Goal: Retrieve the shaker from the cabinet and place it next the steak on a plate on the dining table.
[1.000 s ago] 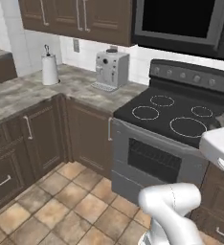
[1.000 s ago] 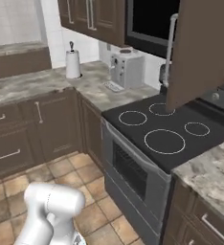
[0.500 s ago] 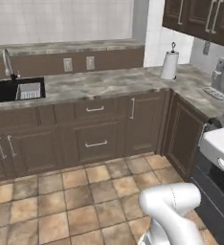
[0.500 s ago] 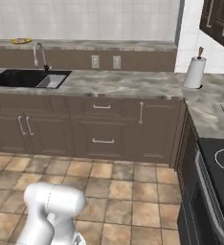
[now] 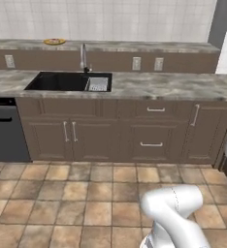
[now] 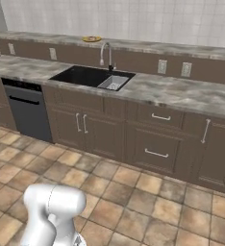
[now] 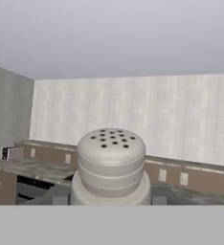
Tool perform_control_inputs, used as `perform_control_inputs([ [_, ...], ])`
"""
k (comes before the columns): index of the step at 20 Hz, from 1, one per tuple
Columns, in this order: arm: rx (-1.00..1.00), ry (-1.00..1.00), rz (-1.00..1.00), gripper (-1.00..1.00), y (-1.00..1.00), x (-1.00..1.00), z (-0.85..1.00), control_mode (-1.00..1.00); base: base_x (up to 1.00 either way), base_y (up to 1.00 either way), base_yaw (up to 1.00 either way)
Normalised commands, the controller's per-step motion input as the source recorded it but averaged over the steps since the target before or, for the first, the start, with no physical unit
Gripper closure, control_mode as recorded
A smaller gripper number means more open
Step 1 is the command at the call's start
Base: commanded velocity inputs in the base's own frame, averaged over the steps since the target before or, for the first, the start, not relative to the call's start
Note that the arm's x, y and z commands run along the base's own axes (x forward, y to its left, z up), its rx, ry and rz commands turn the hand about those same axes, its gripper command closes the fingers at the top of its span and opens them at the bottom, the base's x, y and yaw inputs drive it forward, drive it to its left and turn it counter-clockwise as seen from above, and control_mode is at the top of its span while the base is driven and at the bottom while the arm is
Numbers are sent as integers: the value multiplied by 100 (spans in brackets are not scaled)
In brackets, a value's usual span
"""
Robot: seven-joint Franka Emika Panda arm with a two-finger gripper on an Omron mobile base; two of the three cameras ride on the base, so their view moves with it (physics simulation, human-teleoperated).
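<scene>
In the hand view my gripper (image 7: 111,199) is shut on the shaker (image 7: 112,160), a pale grey cylinder whose capped top with small holes stands upright between the dark fingertips (image 7: 60,199). Far ahead, a flat yellow plate (image 5: 54,41) (image 6: 91,38) with an orange rim lies on the dining table (image 5: 144,46) (image 6: 181,48), the raised stone-topped ledge behind the sink. The steak is too small to make out on the plate. The cabinet is out of view.
A black sink (image 5: 69,81) (image 6: 93,77) with a silver faucet (image 5: 84,57) is set in the marbled counter (image 5: 173,86). Below run dark brown base cabinets (image 5: 149,135), with a dark dishwasher (image 5: 4,128) (image 6: 25,108) at the left. Tiled floor (image 5: 76,193) lies between me and the counter.
The whole scene has swung from the stove and coffee machine past the corner to the sink counter, so the base has turned. The shaker stays in the grip.
</scene>
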Motion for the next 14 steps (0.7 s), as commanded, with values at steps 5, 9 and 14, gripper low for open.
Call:
perform_control_inputs([
  [5, 0, 0, 0, 100, 0, 0, 0, 100, 66, 100, 0],
  [9, 0, 0, 0, 100, 0, 0, 0, 100, 74, 100, 0],
  [14, 0, 0, 0, 100, 0, 0, 0, 100, 100, 46, 5],
])
